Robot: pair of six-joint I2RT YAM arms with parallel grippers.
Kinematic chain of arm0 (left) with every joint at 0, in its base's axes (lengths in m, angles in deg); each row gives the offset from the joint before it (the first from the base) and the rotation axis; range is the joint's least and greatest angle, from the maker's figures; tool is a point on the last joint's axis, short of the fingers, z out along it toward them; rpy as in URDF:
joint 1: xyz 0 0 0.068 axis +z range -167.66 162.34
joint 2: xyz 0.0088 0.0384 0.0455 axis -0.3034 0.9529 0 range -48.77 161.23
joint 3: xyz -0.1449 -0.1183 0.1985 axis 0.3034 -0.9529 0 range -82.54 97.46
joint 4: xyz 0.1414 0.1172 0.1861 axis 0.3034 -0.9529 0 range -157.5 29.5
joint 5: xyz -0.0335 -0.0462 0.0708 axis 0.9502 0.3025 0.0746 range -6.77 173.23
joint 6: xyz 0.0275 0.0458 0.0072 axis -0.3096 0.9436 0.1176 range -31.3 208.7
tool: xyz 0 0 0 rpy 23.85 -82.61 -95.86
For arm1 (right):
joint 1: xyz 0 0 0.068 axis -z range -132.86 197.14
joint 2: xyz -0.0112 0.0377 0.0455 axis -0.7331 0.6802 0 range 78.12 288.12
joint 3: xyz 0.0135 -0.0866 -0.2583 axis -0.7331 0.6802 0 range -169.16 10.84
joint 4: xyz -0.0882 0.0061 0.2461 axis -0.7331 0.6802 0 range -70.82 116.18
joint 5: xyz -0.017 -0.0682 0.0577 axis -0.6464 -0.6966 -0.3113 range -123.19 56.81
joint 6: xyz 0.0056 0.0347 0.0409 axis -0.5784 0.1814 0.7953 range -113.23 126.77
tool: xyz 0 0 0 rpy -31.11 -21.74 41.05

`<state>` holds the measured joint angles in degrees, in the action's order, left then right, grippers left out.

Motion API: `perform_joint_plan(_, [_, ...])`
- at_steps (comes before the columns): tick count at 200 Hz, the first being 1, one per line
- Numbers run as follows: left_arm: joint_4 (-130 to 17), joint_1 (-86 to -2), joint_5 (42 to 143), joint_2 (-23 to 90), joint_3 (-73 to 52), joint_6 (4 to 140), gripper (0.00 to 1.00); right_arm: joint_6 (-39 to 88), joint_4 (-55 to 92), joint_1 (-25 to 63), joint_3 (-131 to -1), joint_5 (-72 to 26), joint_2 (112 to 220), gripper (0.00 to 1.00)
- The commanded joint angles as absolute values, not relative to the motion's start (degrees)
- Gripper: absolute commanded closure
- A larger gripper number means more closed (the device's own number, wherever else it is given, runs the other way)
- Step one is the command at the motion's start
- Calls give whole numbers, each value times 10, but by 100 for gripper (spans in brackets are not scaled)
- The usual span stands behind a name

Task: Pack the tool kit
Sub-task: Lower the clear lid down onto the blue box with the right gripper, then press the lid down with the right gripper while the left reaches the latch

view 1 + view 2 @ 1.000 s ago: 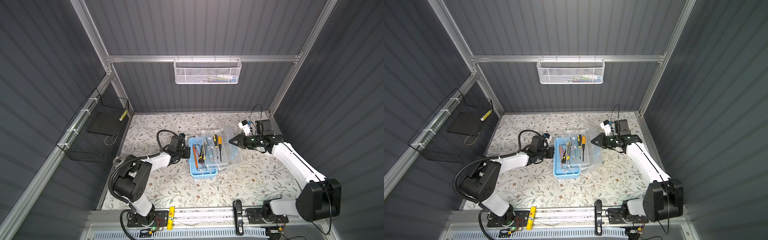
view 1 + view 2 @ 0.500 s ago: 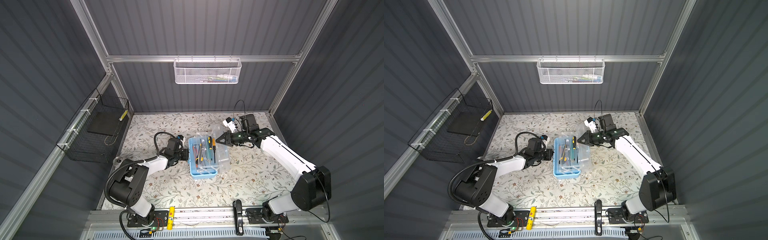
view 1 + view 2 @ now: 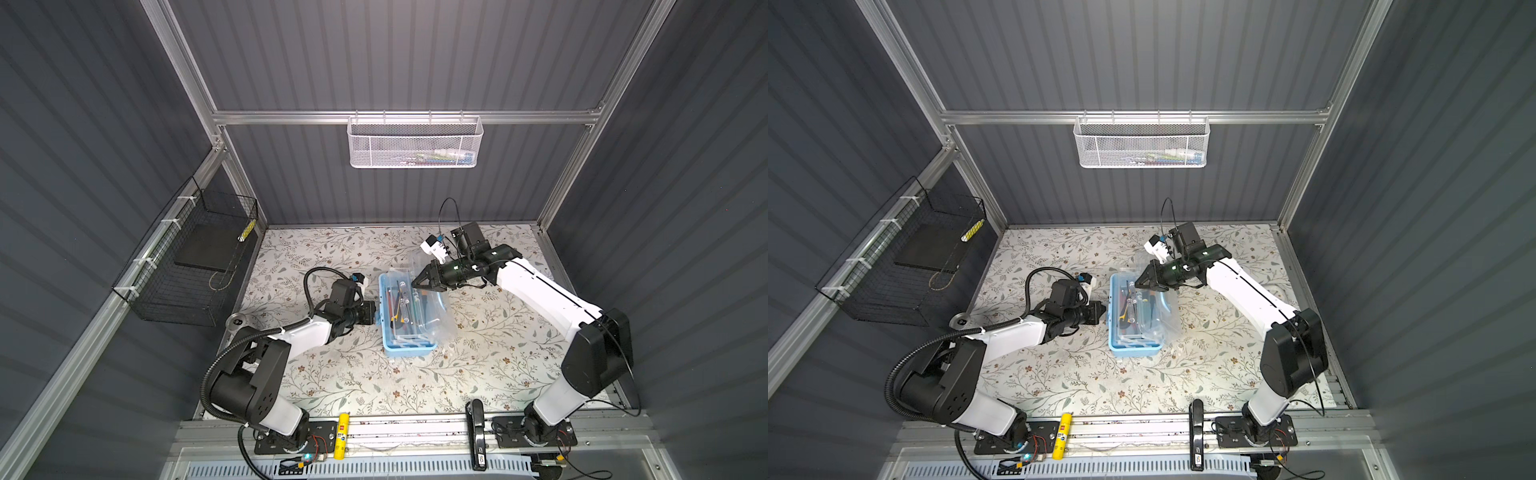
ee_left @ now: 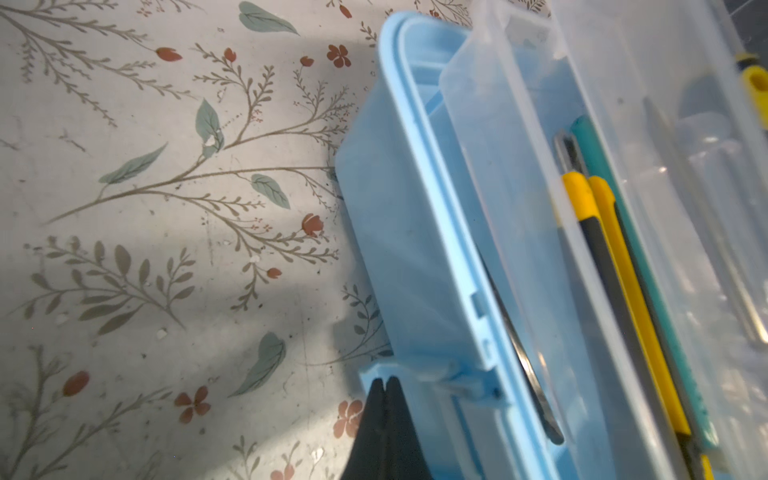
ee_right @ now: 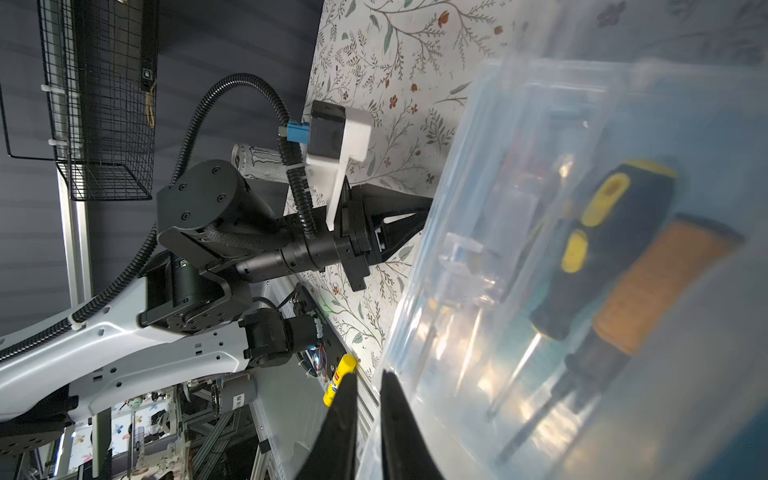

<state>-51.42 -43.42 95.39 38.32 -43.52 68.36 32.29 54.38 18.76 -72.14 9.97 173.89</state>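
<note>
Floral-patterned table [image 3: 345, 374] carries the tool kit [image 3: 409, 348] at the centre of both top views. It is a light-blue box with screwdrivers [image 5: 615, 232] and a yellow-black utility knife [image 4: 602, 249] lying inside. Its clear lid [image 3: 436, 311], which was already partly raised at the box's right a second ago, now stands tilted up over the box, roughly half shut. The right hand [image 3: 413, 284] pinches the lid's rim near the upper end and has swung in from the right with it. The left hand [image 3: 374, 314], fingers pressed together and holding nothing, touches the latch tab [image 4: 415, 374] on the box's left wall, apparently bracing it. Packing looks nearly done: lowering and latching the lid remain. Well apart, a white mesh basket [image 3: 415, 145] hangs on the back wall and a black wire basket [image 3: 187, 270] hangs at the left.
</note>
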Motion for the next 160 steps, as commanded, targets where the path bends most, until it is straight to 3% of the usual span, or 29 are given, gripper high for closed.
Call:
perform_joint_plan(1, [-521,-429,965,359,-446,675,100,312,611,184,-717,46,1781,83])
perform_joint_plan(89, [-576,-424,937,306,-455,688,100,306,609,142,-809,40,1828,83])
perform_joint_plan(96, [-595,-421,933,294,-448,688,100,302,609,142,-809,24,1821,81])
perform_joint_plan(105, [-624,-417,931,278,-433,690,100,296,617,142,-810,-15,1808,72])
perform_joint_plan(113, [-648,-415,936,263,-418,693,90,286,626,140,-810,-61,1798,72])
perform_joint_plan(124, [-665,-415,954,245,-400,697,66,270,631,138,-803,-122,1783,72])
perform_joint_plan(133, [-668,-416,976,232,-391,694,48,263,622,136,-786,-171,1769,63])
perform_joint_plan(150, [-668,-416,1016,223,-376,683,32,254,590,137,-740,-209,1740,53])
perform_joint_plan(160, [-674,-416,1049,222,-367,677,29,248,574,137,-714,-211,1728,48])
